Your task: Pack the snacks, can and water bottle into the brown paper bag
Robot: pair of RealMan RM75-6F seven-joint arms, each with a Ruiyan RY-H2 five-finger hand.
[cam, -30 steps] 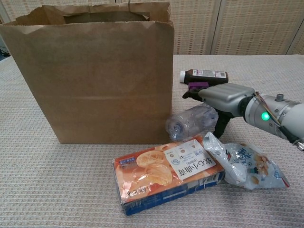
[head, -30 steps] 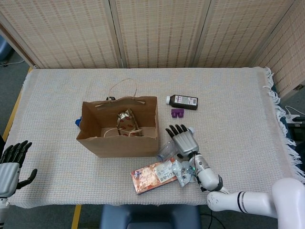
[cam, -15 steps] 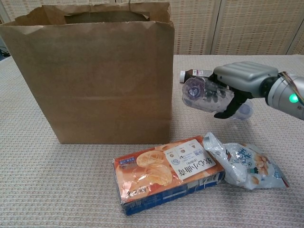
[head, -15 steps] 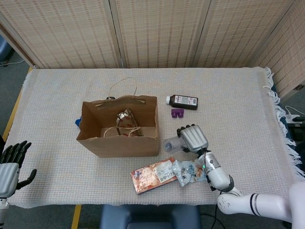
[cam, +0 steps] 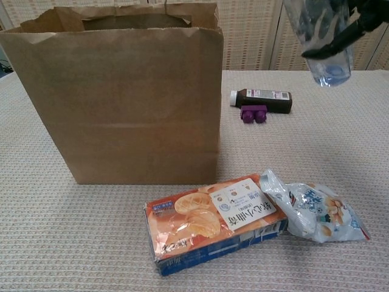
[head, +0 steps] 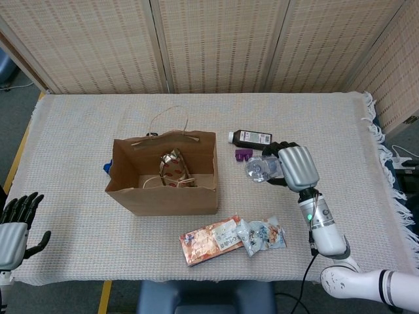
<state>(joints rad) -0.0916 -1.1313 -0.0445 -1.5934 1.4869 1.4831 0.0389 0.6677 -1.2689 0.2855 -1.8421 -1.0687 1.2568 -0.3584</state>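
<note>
The brown paper bag (head: 163, 190) (cam: 121, 97) stands open at mid-table with a shiny snack packet (head: 173, 167) inside. My right hand (head: 298, 167) (cam: 355, 27) holds the clear water bottle (head: 259, 169) (cam: 319, 36) in the air, right of the bag and above the table. In front of the bag lie an orange snack box (head: 209, 241) (cam: 213, 222) and a clear snack bag (head: 263, 234) (cam: 316, 213). My left hand (head: 14, 226) hovers at the table's front left corner, fingers apart and holding nothing. I see no can for certain.
A dark bottle with a white cap (head: 252, 139) (cam: 261, 97) lies right of the bag, with a small purple piece (head: 243, 154) (cam: 253, 114) beside it. Something blue (head: 106, 167) peeks out at the bag's left side. Folding screens stand behind the table.
My right hand closed around the water bottle lying by the bag's front right corner, then lifted it up and away to the right. The left hand stayed put.
</note>
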